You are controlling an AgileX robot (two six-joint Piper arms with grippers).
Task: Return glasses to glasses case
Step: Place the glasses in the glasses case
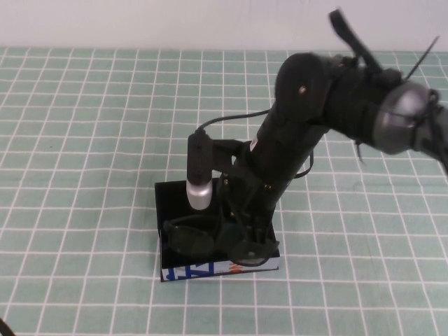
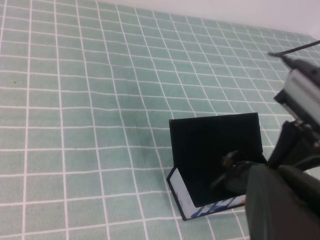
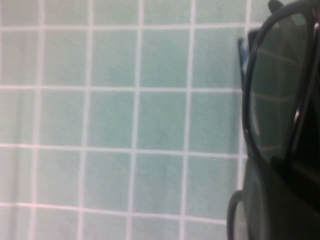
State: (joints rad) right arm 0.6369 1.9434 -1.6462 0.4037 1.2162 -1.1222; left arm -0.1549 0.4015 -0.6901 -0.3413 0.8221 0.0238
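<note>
The glasses case [image 1: 172,199] lies open on the green checked cloth near the front, with its white printed side strip [image 1: 199,269] facing me. The black glasses [image 1: 187,238] hang over its front part, lenses tilted. My right gripper [image 1: 241,241] reaches down into the case and is shut on the glasses near their middle. In the right wrist view a lens [image 3: 277,90] shows close up above the gripper [image 3: 280,200]. The left wrist view shows the case [image 2: 215,145], its lid upright, with the glasses [image 2: 234,175] inside. My left gripper [image 2: 280,205] is a dark bulk at the lower right of that view.
The right arm's wrist camera [image 1: 198,187] and its cable [image 1: 231,119] hang just over the case's back. The checked cloth [image 1: 84,140] spreads to the left and back. A white wall [image 1: 140,21] runs along the far edge.
</note>
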